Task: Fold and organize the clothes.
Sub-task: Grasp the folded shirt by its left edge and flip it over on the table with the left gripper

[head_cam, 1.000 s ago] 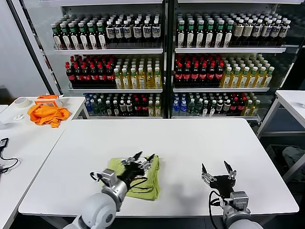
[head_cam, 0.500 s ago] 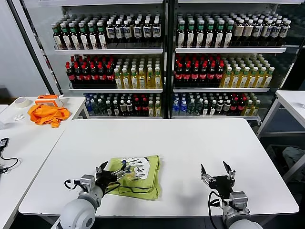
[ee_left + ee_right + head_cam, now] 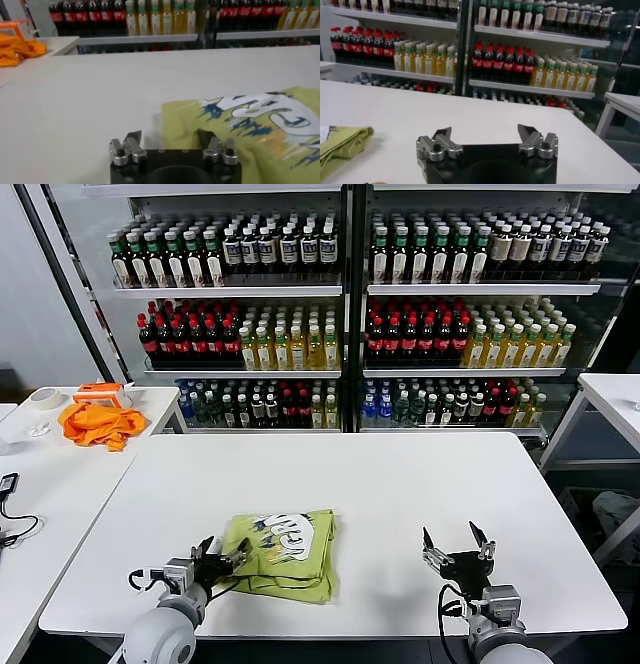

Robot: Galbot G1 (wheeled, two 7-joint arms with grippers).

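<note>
The clothes, a lime yellow-green T-shirt (image 3: 285, 556), lie folded into a small rectangle on the white table (image 3: 400, 484), white printed graphic facing up. My left gripper (image 3: 224, 552) hovers low at the shirt's near-left edge, open and holding nothing. In the left wrist view the left gripper (image 3: 169, 135) has one fingertip over the edge of the T-shirt (image 3: 250, 125) and the other over bare table. My right gripper (image 3: 452, 534) stands open and empty near the front right of the table, well apart from the shirt. The right wrist view shows the right gripper (image 3: 484, 130) over bare table, with the T-shirt (image 3: 342, 142) off to one side.
A bright orange cloth (image 3: 98, 424) and a tape roll (image 3: 43, 397) lie on the side table at far left. Shelves of bottles (image 3: 340, 334) stand behind the table. Another white table (image 3: 612, 392) is at the far right.
My left gripper has drawn back from on top of the shirt toward the near-left, uncovering the graphic. The shirt stays folded on the table. The right arm has not moved.
</note>
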